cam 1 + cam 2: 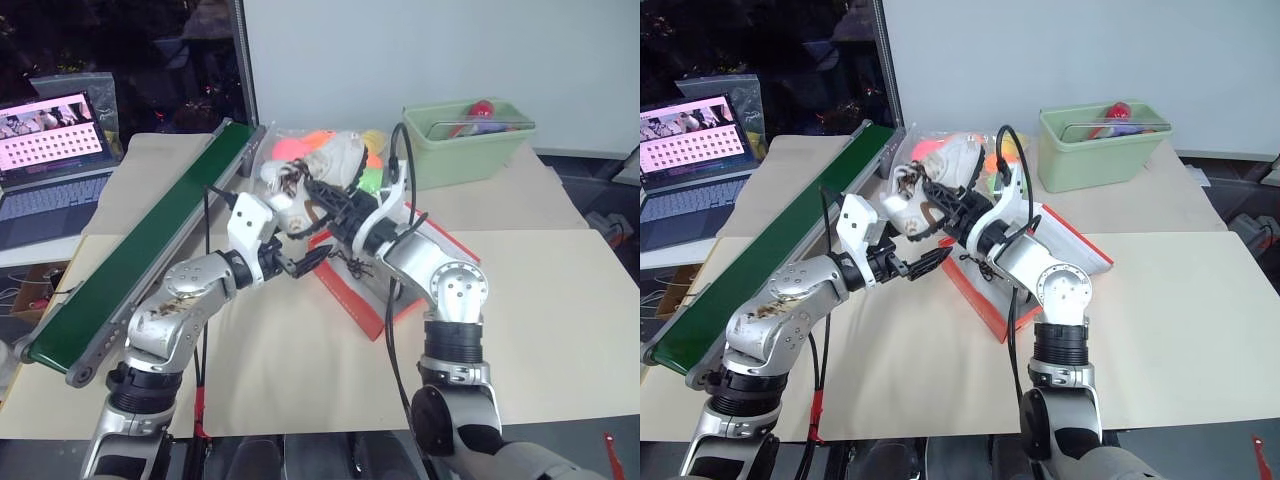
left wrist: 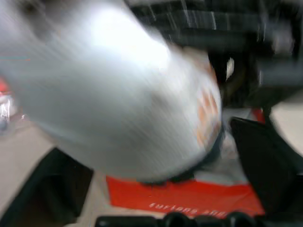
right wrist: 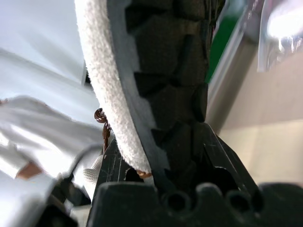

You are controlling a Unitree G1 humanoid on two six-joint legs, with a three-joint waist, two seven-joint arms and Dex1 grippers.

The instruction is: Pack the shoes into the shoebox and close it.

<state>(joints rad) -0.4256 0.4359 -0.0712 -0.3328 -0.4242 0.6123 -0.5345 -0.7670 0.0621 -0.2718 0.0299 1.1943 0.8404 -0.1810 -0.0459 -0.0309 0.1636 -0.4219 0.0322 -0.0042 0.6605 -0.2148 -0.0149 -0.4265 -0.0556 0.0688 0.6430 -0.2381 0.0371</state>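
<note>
My right gripper point(image 1: 318, 200) is shut on a cream-white shoe point(image 1: 285, 192) with dark laces, held in the air. The right wrist view shows the shoe's dark treaded sole point(image 3: 165, 71) wedged between the fingers. The shoe's cream-white upper rises just behind and above the grip. My left gripper point(image 1: 305, 262) hangs open just below the held shoe, its fingers point(image 2: 265, 161) spread wide with the shoe point(image 2: 118, 94) close in front of them. The red-orange shoebox point(image 1: 352, 300) lies on the table under both grippers, largely hidden by my right arm.
A long green conveyor belt point(image 1: 150, 250) runs along the left. Behind the shoe lies a clear bag of bright plush toys point(image 1: 300, 145). A pale green bin point(image 1: 465, 140) stands at the back right. A laptop point(image 1: 50, 150) sits at far left.
</note>
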